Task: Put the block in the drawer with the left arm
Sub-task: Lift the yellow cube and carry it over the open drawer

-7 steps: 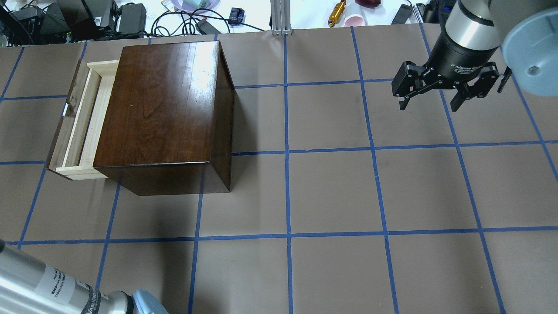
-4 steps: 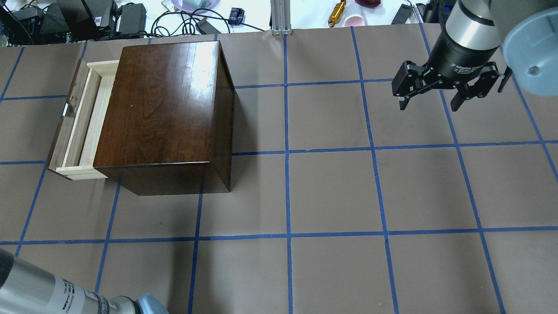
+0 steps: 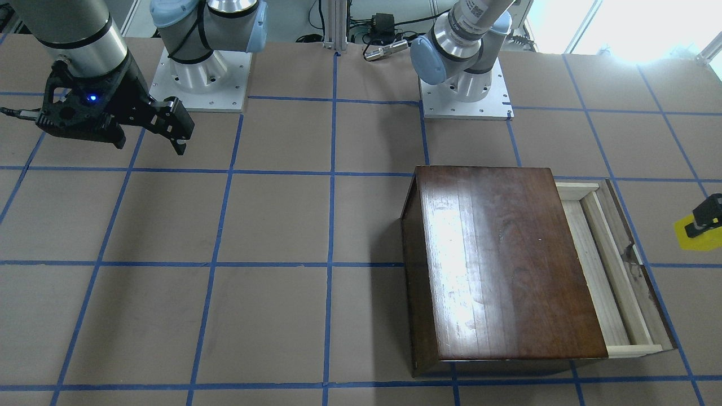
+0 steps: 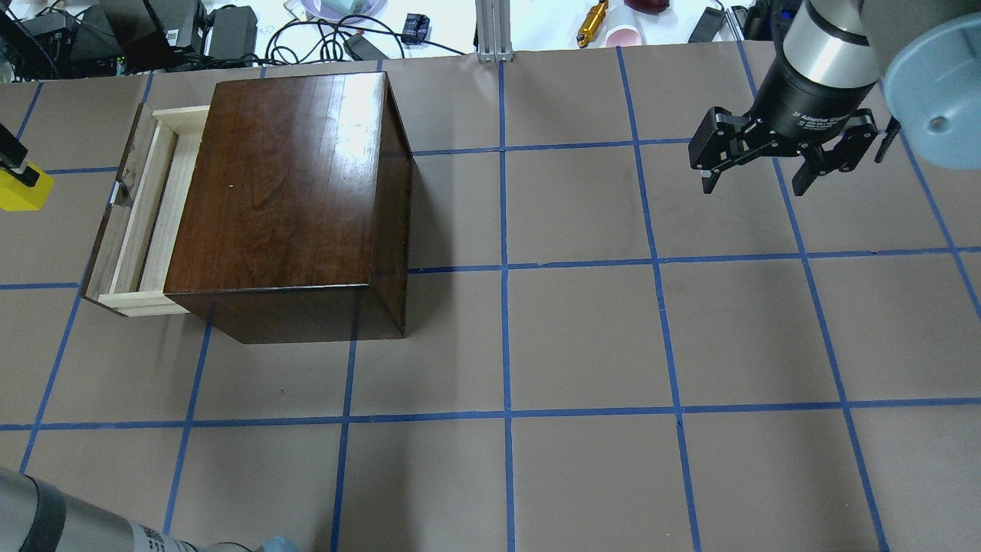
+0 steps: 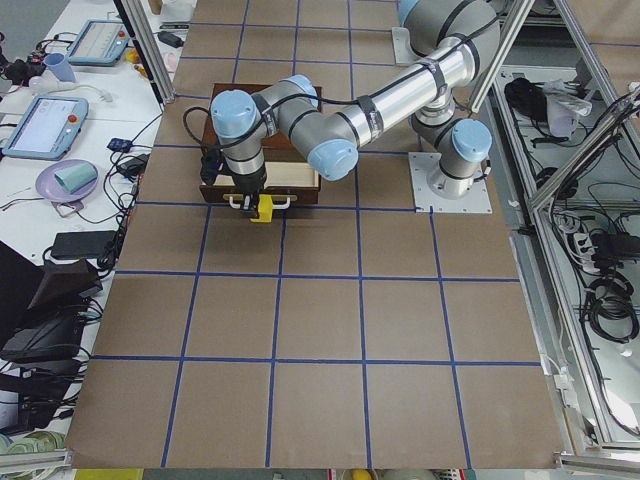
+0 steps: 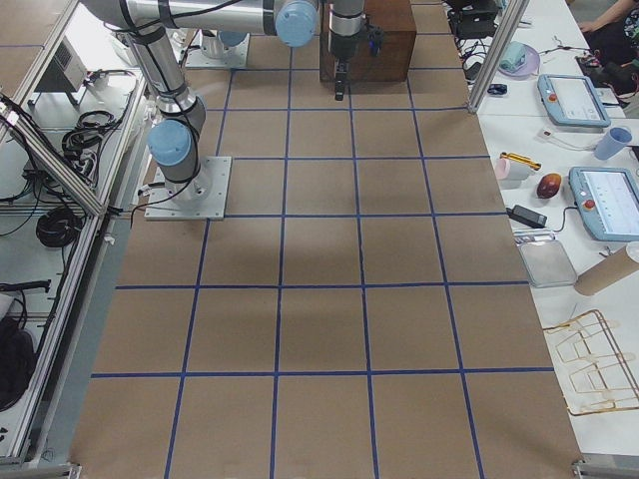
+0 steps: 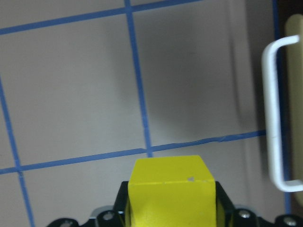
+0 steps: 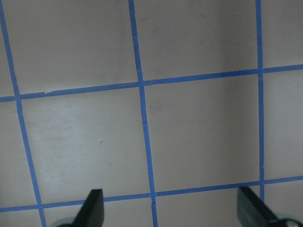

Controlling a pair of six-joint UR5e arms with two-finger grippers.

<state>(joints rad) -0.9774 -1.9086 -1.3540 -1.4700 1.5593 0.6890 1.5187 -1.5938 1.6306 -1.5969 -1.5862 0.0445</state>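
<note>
The yellow block [image 4: 17, 198] [image 3: 699, 241] [image 7: 170, 187] is held above the table, just outside the drawer's dark front panel. My left gripper [image 4: 15, 180] [image 3: 695, 230] [image 7: 170, 210] is shut on it. The drawer [image 4: 146, 218] [image 3: 601, 265] stands pulled out of the dark-brown cabinet [image 4: 283, 192] [image 3: 502, 259], with its pale-wood inside showing. Its metal pull [image 7: 274, 113] lies at the right of the left wrist view. My right gripper [image 4: 755, 180] [image 3: 148, 144] [image 8: 170, 213] hangs open over bare table, far from the cabinet.
Cables and power bricks [image 4: 153, 31] and an aluminium post [image 4: 494, 31] line the table's far edge. Both arm bases [image 3: 465, 90] [image 3: 200, 79] stand on the robot's side. Brown table with blue grid tape [image 4: 582, 337] stretches between the cabinet and the right gripper.
My left gripper with the yellow block has come into the overhead view at its left edge, beside the drawer front. The left forearm at the bottom left has slid lower. The right arm is still.
</note>
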